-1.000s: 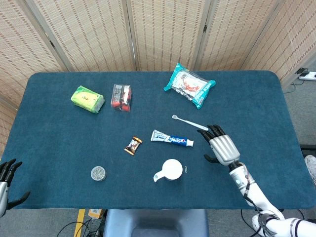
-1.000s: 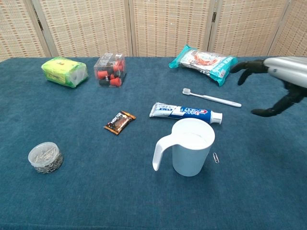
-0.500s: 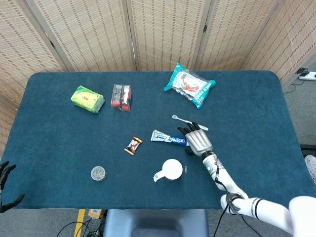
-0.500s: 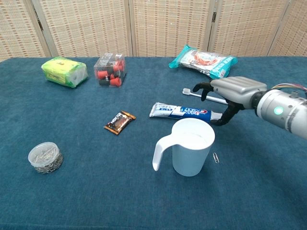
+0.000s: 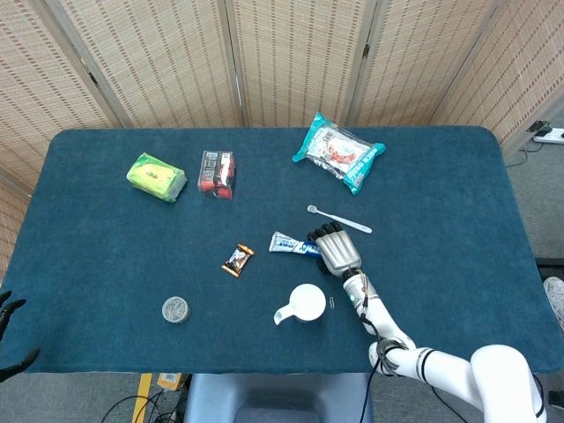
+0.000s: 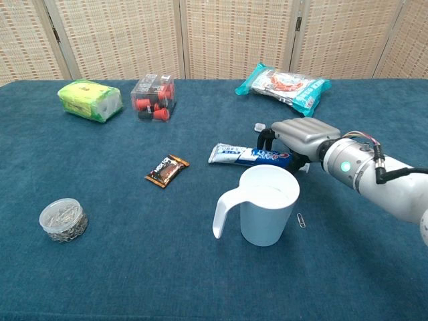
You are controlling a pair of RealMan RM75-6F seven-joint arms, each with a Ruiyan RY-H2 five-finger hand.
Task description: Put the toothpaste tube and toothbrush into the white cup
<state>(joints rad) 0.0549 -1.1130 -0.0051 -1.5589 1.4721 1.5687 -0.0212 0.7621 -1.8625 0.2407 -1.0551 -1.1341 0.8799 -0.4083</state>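
Change: since a second ago, the right hand [image 5: 337, 250] has been brought leftward from bare cloth onto the toothpaste tube [image 5: 293, 246].
Right hand: laid over the tube's cap end; whether it is grasped cannot be told.
Toothpaste tube: flat, long axis left-right, cap rightward, just behind the white cup [image 6: 266, 205].
Toothbrush [image 5: 345, 219]: flat, head pointing left.
Left hand [image 5: 7, 313]: at the table's edge, fingers spread, holding nothing.
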